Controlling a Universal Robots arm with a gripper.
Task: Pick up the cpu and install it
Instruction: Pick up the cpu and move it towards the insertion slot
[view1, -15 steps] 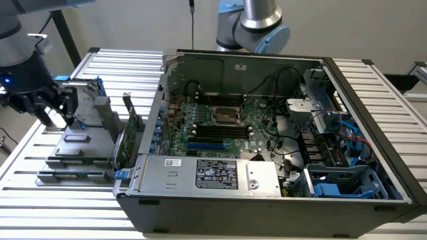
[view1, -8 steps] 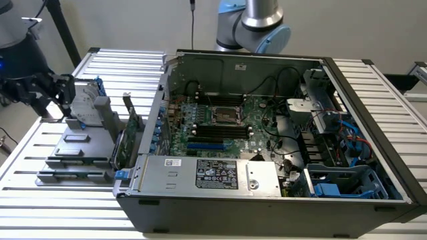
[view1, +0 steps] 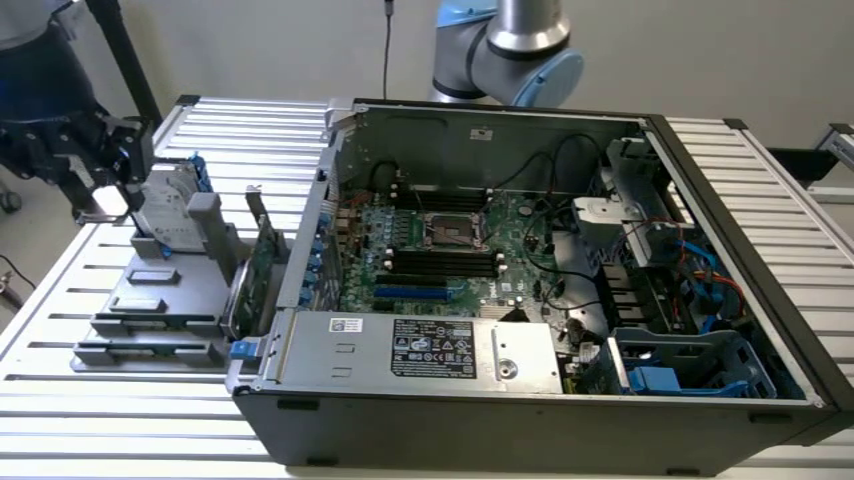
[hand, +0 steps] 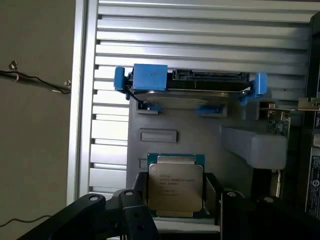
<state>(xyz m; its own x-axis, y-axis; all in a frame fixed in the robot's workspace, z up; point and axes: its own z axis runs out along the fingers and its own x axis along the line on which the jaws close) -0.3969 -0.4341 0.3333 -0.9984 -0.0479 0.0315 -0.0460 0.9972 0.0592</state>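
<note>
Arm reaching to the exterior view's left, claw (hand: 176, 200) pointing down, fingers (hand: 132, 212) spread wide apart.

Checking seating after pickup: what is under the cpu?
The cpu is held between the gripper's fingers, in the air above the grey holder. Anything beneath its middle is covered.

In the wrist view the gripper (hand: 176, 202) is cut off by the picture's edge, so only the dark upper parts of its fingers (hand: 135, 220) show. The near edge of the cpu (hand: 175, 186) is partly hidden behind them, and its printed lettering is too small to read. The green card (hand: 276, 122) is cropped at the side. In the exterior view the arm (view1: 514, 45) runs out of the picture, the cpu shows only as a bright square between the gripper's fingers, and the label (view1: 434, 348) on the computer case (view1: 534, 420) is unreadable.
</note>
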